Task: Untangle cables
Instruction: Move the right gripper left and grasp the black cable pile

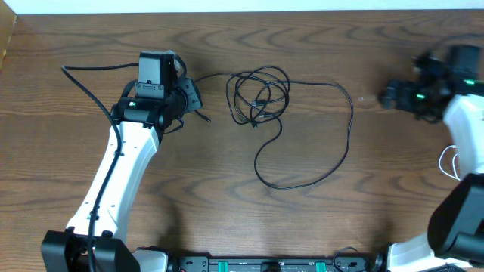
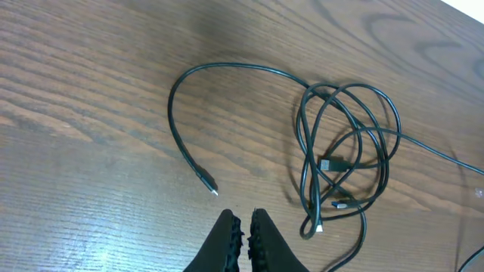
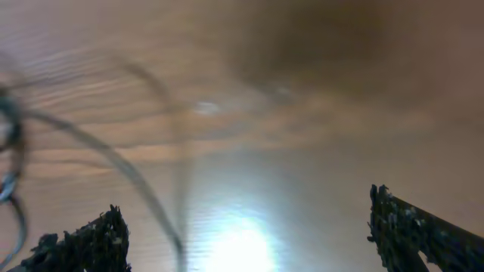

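A thin black cable [image 1: 259, 98] lies on the wooden table, knotted into a small tangle at the middle back, with a long loop [image 1: 349, 121] running right and forward. In the left wrist view the tangle [image 2: 333, 162] lies ahead to the right and a free plug end [image 2: 211, 190] lies just ahead of the fingers. My left gripper [image 1: 195, 98] [image 2: 243, 227] is shut and empty, just left of the tangle. My right gripper [image 1: 387, 94] [image 3: 246, 227] is wide open and empty, right of the loop; its view is blurred, with a cable strand [image 3: 132, 177] at the left.
A thin white cable [image 1: 448, 161] curls at the right edge, partly hidden by the right arm. A thicker black arm cable [image 1: 91, 94] runs along the left arm. The table's back edge [image 1: 242, 10] is at the top.
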You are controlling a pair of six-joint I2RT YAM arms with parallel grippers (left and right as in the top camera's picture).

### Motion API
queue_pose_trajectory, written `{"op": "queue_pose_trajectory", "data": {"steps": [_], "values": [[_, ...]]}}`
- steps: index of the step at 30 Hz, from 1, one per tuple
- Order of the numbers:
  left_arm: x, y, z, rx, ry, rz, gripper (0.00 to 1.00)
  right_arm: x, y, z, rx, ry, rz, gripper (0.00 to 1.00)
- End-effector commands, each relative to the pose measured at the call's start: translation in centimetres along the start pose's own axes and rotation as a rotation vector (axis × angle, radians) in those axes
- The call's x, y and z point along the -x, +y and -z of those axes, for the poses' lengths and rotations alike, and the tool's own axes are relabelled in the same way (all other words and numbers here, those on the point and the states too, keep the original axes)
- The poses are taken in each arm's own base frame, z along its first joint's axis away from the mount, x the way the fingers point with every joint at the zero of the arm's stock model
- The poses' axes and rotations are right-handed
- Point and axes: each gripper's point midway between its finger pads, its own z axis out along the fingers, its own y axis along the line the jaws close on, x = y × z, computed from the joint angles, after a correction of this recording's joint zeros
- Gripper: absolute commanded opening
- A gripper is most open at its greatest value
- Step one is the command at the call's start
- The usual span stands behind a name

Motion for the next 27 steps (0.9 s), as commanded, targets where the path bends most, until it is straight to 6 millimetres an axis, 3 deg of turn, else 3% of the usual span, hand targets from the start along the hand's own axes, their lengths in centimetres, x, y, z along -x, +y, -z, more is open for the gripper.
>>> {"op": "queue_pose_trajectory", "data": {"steps": [1, 6, 18, 20, 21, 23, 27], "values": [[-0.1, 0.4, -0.5, 0.021, 0.010, 0.004, 0.08, 1.6, 4.7, -0.3, 0.029, -0.055, 0.145, 0.99], [-0.6, 0.7, -1.1, 0.034, 0.037, 0.006, 0.08, 1.8, 8.0, -1.6, 0.063, -0.069, 0.220, 0.99], [-1.6, 1.4, -2.8, 0.058, 0.086, 0.009, 0.08, -1.8, 12.0, -8.6, 0.153, 0.067, 0.299, 0.99], [-1.6, 1.4, -2.8, 0.058, 0.085, 0.009, 0.08, -2.1, 12.7, -9.3, 0.156, 0.072, 0.314, 0.95], [-1.5, 1.4, -2.8, 0.058, 0.085, 0.009, 0.08, -2.1, 12.9, -9.4, 0.158, 0.070, 0.314, 0.91], [-1.6, 1.4, -2.8, 0.058, 0.086, 0.009, 0.08, -2.3, 13.4, -10.0, 0.158, 0.073, 0.325, 0.75], [-1.6, 1.4, -2.8, 0.059, 0.087, 0.010, 0.08, -2.9, 13.9, -10.5, 0.159, 0.090, 0.330, 0.24]]}}
